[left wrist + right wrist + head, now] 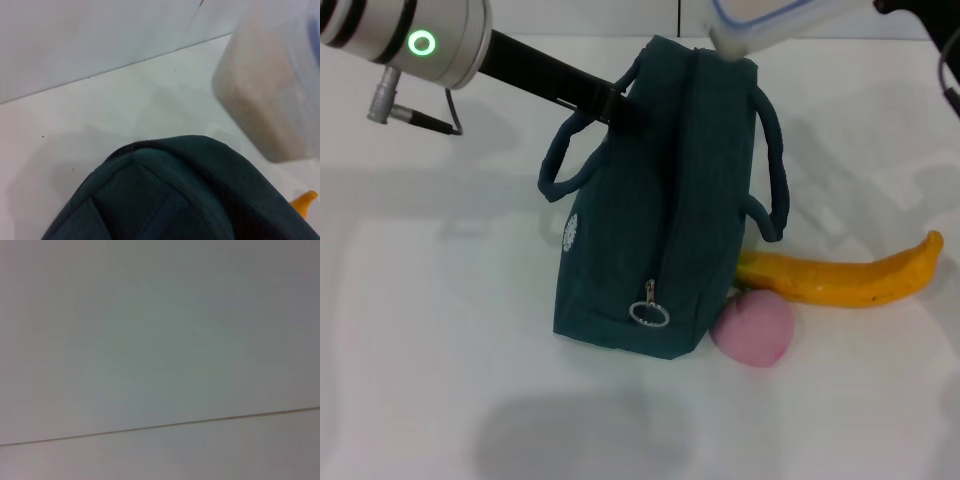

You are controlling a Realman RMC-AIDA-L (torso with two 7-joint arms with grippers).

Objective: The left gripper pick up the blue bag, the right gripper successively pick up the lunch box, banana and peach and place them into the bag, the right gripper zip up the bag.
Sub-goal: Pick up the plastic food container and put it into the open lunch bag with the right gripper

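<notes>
Left gripper (618,103) pinches the blue bag's fabric by its opening, steadying it near the table's (440,330) far edge; I see lunch box (770,22) overhead, right gripper's grip unclear.

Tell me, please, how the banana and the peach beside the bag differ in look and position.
The banana is long, curved and yellow-orange; the peach is round and pink. The banana stretches away from the blue bag toward the robot's right, while the peach sits nearer the camera, against the bag's corner. Both rest on the white table.
</notes>
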